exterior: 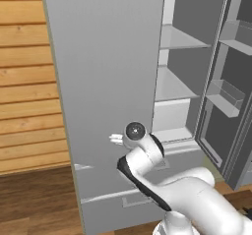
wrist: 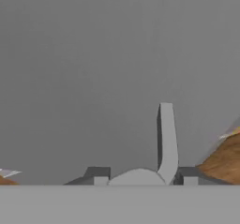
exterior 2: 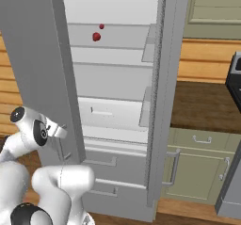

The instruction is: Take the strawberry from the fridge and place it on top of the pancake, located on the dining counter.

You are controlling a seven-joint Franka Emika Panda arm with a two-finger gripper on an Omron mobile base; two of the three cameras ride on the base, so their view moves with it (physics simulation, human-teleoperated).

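Risk lies in the fridge [exterior: 108, 81] door panel right in front of the tool [wrist: 140, 180], whose fingers stand apart and empty. The strawberry [exterior 2: 96, 36] sits on a shelf [exterior 2: 110, 45] well above and beyond it, so reaching straight could strike the door.

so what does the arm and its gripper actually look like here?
The arm is glossy white with rounded, tube-like links, black bands at the joints and a dark round cap with a grey disc at the wrist. No cables or markings visible. The gripper shows two small dark grey blocky fingertips.
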